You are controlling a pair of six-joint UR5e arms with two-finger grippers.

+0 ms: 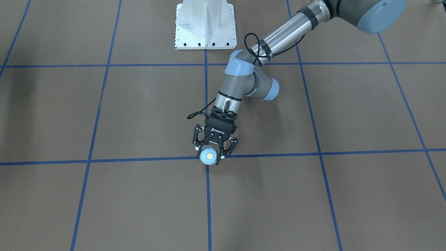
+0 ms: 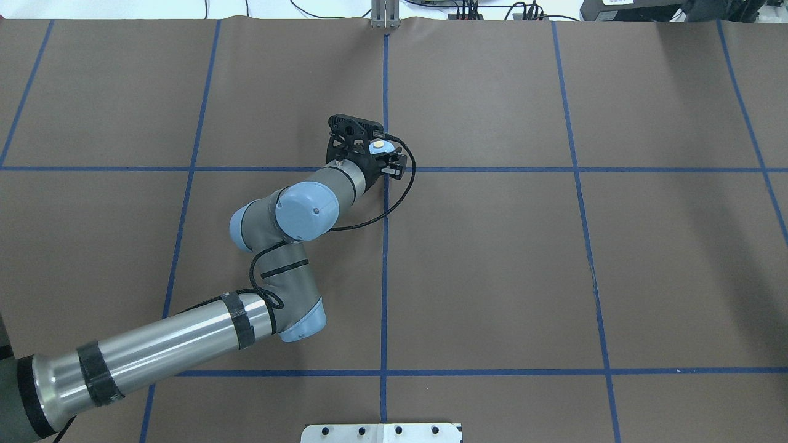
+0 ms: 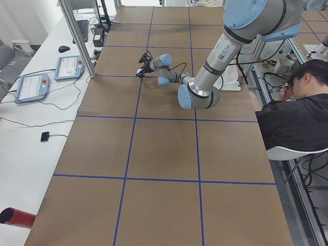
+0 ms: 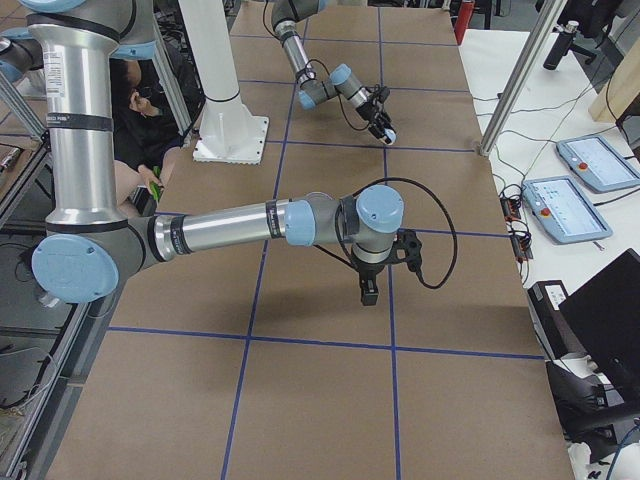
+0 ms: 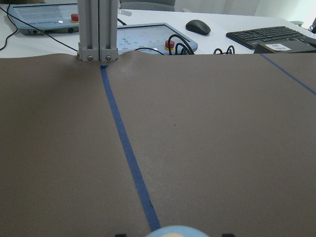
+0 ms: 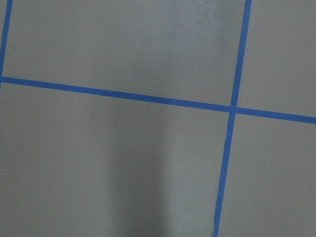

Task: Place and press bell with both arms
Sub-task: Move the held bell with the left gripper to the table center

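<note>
The light-blue bell [image 1: 209, 156] with its cream button sits between the fingers of my left gripper [image 1: 210, 153], close to a crossing of blue tape lines near the table's middle. The gripper is shut on the bell, low at the table; I cannot tell if the bell rests on it. The bell also shows in the overhead view [image 2: 378, 146], the right side view [image 4: 388, 135], and at the bottom edge of the left wrist view [image 5: 173, 232]. My right gripper [image 4: 368, 292] shows only in the right side view, pointing down above the table; it is open.
The white bolted pedestal [image 1: 205, 24] stands at the robot's side of the table. A metal post [image 5: 98, 29] rises at the far edge beyond the bell. Control tablets [image 4: 565, 205] lie off the table. A seated person [image 3: 292, 113] is beside the table.
</note>
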